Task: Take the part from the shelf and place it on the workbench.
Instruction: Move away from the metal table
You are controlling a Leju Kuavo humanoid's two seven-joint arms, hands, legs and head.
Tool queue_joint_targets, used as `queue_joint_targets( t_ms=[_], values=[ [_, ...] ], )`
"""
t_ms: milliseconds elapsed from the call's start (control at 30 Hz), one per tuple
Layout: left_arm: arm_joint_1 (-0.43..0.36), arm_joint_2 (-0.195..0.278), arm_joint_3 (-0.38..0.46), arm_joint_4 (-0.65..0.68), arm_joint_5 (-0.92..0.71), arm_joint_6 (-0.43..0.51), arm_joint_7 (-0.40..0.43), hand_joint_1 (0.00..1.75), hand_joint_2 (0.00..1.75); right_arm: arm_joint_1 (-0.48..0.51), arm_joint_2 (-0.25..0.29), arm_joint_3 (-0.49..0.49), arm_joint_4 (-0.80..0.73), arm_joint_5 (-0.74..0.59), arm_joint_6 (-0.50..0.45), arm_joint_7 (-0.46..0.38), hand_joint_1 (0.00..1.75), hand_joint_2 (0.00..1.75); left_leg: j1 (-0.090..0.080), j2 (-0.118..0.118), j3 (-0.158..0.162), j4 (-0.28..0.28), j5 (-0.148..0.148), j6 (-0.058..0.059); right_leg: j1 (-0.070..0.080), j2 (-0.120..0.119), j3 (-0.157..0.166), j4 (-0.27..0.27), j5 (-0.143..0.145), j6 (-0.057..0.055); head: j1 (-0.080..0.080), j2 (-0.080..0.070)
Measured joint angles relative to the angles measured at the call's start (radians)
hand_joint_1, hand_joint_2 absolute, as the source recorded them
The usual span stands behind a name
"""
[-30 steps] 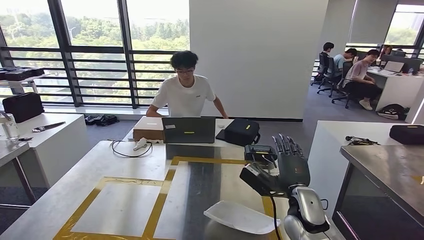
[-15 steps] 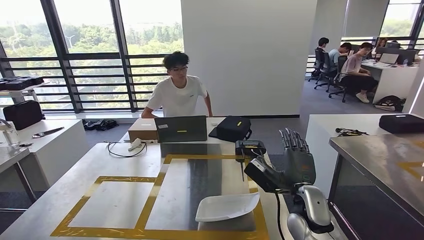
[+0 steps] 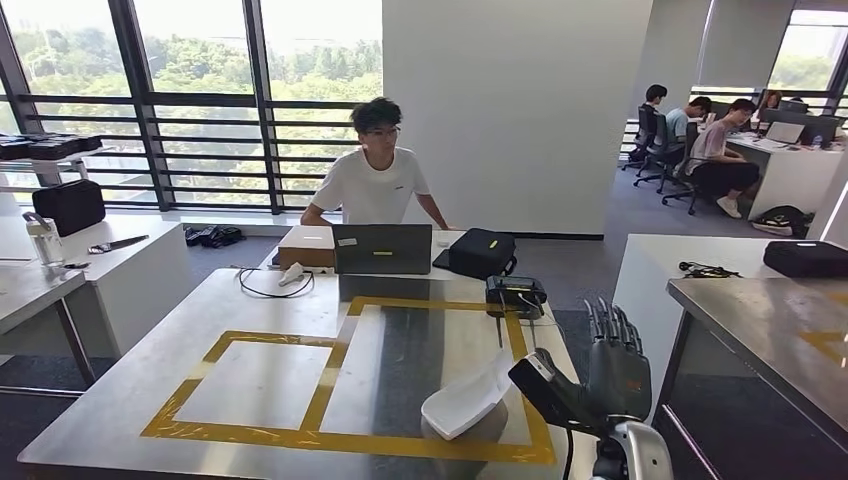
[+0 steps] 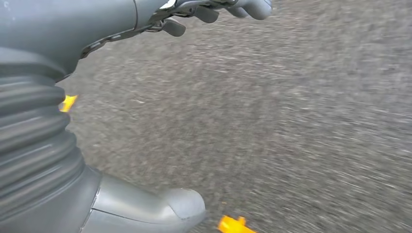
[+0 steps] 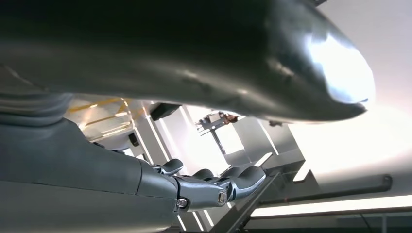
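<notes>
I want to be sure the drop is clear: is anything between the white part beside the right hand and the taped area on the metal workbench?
Nothing visible. The right hand has let go of the white curved plastic part in the steel workbench's yellow-taped rectangle, and the surface beneath looks bare.

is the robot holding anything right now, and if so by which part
No. The right hand is open beside the white part, which it has let go on the workbench. The left hand holds nothing.

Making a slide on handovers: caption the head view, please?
Open right robot hand beside a white part released on the taped workbench, a person behind a laptop.
</notes>
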Motion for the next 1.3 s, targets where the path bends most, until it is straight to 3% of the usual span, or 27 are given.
queue_joint_targets(
  t_ms=[33, 67, 100, 167, 233, 300, 367, 433, 500, 567, 600, 700, 767, 833, 867, 933, 1000, 1067, 1100, 1133, 1200, 1233, 1300],
  values=[
    [0.001, 0.000, 0.002, 0.000, 0.001, -0.002, 0.006, 0.00, 1.75, 0.015, 0.000, -0.007, -0.008, 0.007, -0.002, 0.003, 0.00, 0.00, 0.000, 0.000, -0.010, 0.002, 0.006, 0.000, 0.000, 0.000, -0.004, 0.035, -0.013, 0.001, 0.000, 0.000],
    [0.002, 0.000, 0.004, 0.000, 0.004, -0.004, 0.005, 0.00, 1.75, 0.027, 0.000, -0.013, -0.014, 0.015, -0.003, 0.007, 0.00, 0.00, -0.001, -0.001, -0.019, 0.003, 0.012, -0.001, 0.000, 0.000, 0.011, 0.031, -0.007, -0.001, 0.000, 0.000],
    [0.002, 0.000, 0.006, 0.000, 0.009, -0.006, -0.001, 0.00, 1.75, 0.035, 0.000, -0.020, -0.022, 0.026, -0.003, 0.010, 0.00, 0.00, -0.001, -0.001, -0.027, 0.005, 0.017, -0.003, 0.001, 0.000, 0.046, -0.012, 0.012, -0.003, 0.000, 0.000],
    [0.000, -0.001, 0.013, 0.000, 0.019, -0.012, -0.023, 0.00, 1.75, 0.040, -0.001, -0.031, -0.037, 0.049, -0.003, 0.018, 0.00, 0.00, -0.002, 0.000, -0.037, 0.008, 0.026, -0.009, 0.004, 0.000, 0.145, -0.153, 0.048, -0.013, 0.000, 0.000],
    [-0.004, -0.003, 0.019, 0.000, 0.032, -0.022, -0.059, 0.00, 1.75, 0.040, -0.006, -0.043, -0.051, 0.076, -0.001, 0.031, 0.00, 0.00, -0.002, 0.001, -0.041, 0.009, 0.036, -0.019, 0.011, 0.000, 0.194, -0.235, 0.064, -0.025, -0.001, 0.000],
    [-0.008, -0.004, 0.024, 0.000, 0.044, -0.037, -0.094, 0.00, 1.75, 0.046, -0.022, -0.061, -0.070, 0.103, 0.008, 0.050, 0.00, 0.00, -0.002, 0.000, -0.042, 0.004, 0.047, -0.032, 0.015, 0.000, 0.191, -0.244, 0.073, -0.036, -0.003, 0.000],
    [-0.011, -0.005, 0.028, 0.000, 0.051, -0.050, -0.107, 0.00, 1.75, 0.063, -0.039, -0.087, -0.103, 0.136, 0.029, 0.070, 0.00, 0.00, -0.001, -0.001, -0.050, 0.010, 0.040, -0.043, 0.009, -0.002, 0.187, -0.257, 0.088, -0.047, -0.004, 0.000],
    [-0.012, -0.005, 0.031, 0.000, 0.057, -0.059, -0.102, 0.00, 1.75, 0.096, -0.055, -0.119, -0.147, 0.170, 0.055, 0.086, 0.00, 0.00, 0.001, -0.001, -0.073, 0.075, -0.024, -0.050, 0.003, -0.004, 0.177, -0.266, 0.107, -0.057, -0.005, 0.000],
    [-0.014, -0.006, 0.038, 0.001, 0.061, -0.065, -0.082, 0.00, 1.75, 0.139, -0.075, -0.161, -0.199, 0.198, 0.079, 0.099, 0.00, 0.00, 0.002, -0.001, -0.103, 0.193, -0.107, -0.057, 0.003, -0.005, 0.159, -0.264, 0.121, -0.061, -0.007, 0.000],
    [-0.014, -0.011, 0.045, 0.001, 0.061, -0.069, -0.055, 0.00, 1.75, 0.190, -0.100, -0.211, -0.259, 0.215, 0.098, 0.106, 0.00, 0.00, 0.003, -0.001, -0.104, 0.257, -0.132, -0.062, 0.003, -0.007, 0.139, -0.260, 0.132, -0.057, -0.007, 0.000],
    [-0.013, -0.014, 0.046, 0.002, 0.061, -0.070, -0.043, 0.00, 1.75, 0.219, -0.112, -0.234, -0.289, 0.219, 0.104, 0.106, 0.00, 0.00, 0.004, 0.000, -0.079, 0.239, -0.117, -0.062, 0.003, -0.008, 0.129, -0.257, 0.137, -0.054, -0.007, 0.000],
    [-0.014, -0.022, 0.047, 0.002, 0.060, -0.070, -0.026, 0.00, 1.75, 0.283, -0.138, -0.291, -0.367, 0.223, 0.116, 0.104, 0.00, 0.00, 0.004, -0.002, 0.045, 0.063, -0.070, -0.058, -0.001, -0.009, 0.100, -0.241, 0.151, -0.040, -0.007, 0.000],
    [-0.016, -0.025, 0.047, 0.002, 0.060, -0.070, -0.021, 0.00, 1.75, 0.302, -0.149, -0.318, -0.408, 0.227, 0.122, 0.102, 0.00, 0.00, -0.001, -0.006, 0.070, 0.014, -0.072, -0.045, 0.000, -0.007, 0.092, -0.235, 0.161, -0.027, -0.006, 0.000],
    [-0.016, -0.028, 0.047, 0.003, 0.059, -0.070, -0.014, 0.00, 1.75, 0.327, -0.161, -0.335, -0.437, 0.231, 0.130, 0.105, 0.00, 0.00, -0.004, -0.008, 0.062, 0.013, -0.065, -0.027, -0.001, -0.005, 0.091, -0.237, 0.171, -0.013, -0.006, 0.000],
    [-0.016, -0.031, 0.047, 0.003, 0.058, -0.071, -0.010, 0.00, 1.75, 0.349, -0.171, -0.347, -0.454, 0.230, 0.136, 0.108, 0.00, 0.00, -0.003, -0.007, 0.059, 0.011, -0.059, -0.017, -0.002, -0.004, 0.088, -0.233, 0.167, -0.006, -0.006, 0.000],
    [-0.015, -0.038, 0.047, 0.003, 0.054, -0.073, -0.005, 0.00, 1.75, 0.414, -0.198, -0.384, -0.503, 0.217, 0.149, 0.110, 0.00, 0.00, -0.001, -0.006, 0.046, 0.008, -0.043, 0.001, -0.005, -0.001, 0.069, -0.184, 0.113, 0.005, -0.005, 0.000],
    [-0.011, -0.045, 0.047, 0.003, 0.050, -0.075, -0.007, 0.00, 1.75, 0.490, -0.221, -0.440, -0.564, 0.190, 0.162, 0.098, 0.00, 0.00, -0.002, -0.008, 0.025, 0.009, -0.025, 0.010, -0.006, 0.001, 0.030, -0.064, 0.018, 0.012, -0.003, 0.000],
    [-0.007, -0.050, 0.047, 0.003, 0.046, -0.080, -0.015, 0.00, 1.75, 0.559, -0.232, -0.499, -0.616, 0.162, 0.175, 0.080, 0.00, 0.00, -0.005, -0.008, -0.001, 0.011, -0.008, 0.011, -0.006, 0.002, 0.013, 0.031, -0.029, 0.013, -0.002, 0.000],
    [-0.007, -0.053, 0.047, 0.003, 0.043, -0.082, -0.020, 0.00, 1.75, 0.588, -0.235, -0.525, -0.638, 0.151, 0.184, 0.073, 0.00, 0.00, -0.006, -0.008, -0.013, 0.012, 0.000, 0.010, -0.005, 0.002, 0.032, 0.027, -0.020, 0.011, -0.002, 0.000],
    [-0.007, -0.055, 0.047, 0.003, 0.039, -0.084, -0.025, 0.00, 1.75, 0.613, -0.239, -0.551, -0.657, 0.143, 0.193, 0.068, 0.00, 0.00, -0.007, -0.007, -0.023, 0.013, 0.007, 0.008, -0.005, 0.002, 0.071, -0.016, 0.002, 0.008, -0.001, 0.000],
    [-0.009, -0.060, 0.047, 0.003, 0.031, -0.088, -0.033, 0.00, 1.75, 0.646, -0.245, -0.594, -0.692, 0.132, 0.207, 0.064, 0.00, 0.00, -0.008, -0.004, -0.036, 0.016, 0.019, 0.002, -0.001, 0.001, 0.177, -0.158, 0.036, -0.001, -0.001, 0.000],
    [-0.010, -0.062, 0.047, 0.003, 0.027, -0.090, -0.037, 0.00, 1.75, 0.658, -0.248, -0.614, -0.708, 0.121, 0.213, 0.059, 0.00, 0.00, -0.008, -0.002, -0.038, 0.016, 0.024, -0.003, 0.003, 0.001, 0.212, -0.210, 0.044, -0.007, -0.002, 0.000],
    [-0.013, -0.064, 0.046, 0.003, 0.021, -0.095, -0.042, 0.00, 1.75, 0.677, -0.249, -0.653, -0.734, 0.057, 0.236, 0.035, 0.00, 0.00, -0.008, 0.000, -0.039, 0.014, 0.034, -0.015, 0.011, 0.000, 0.230, -0.250, 0.043, -0.018, -0.003, 0.000]
  ],
)
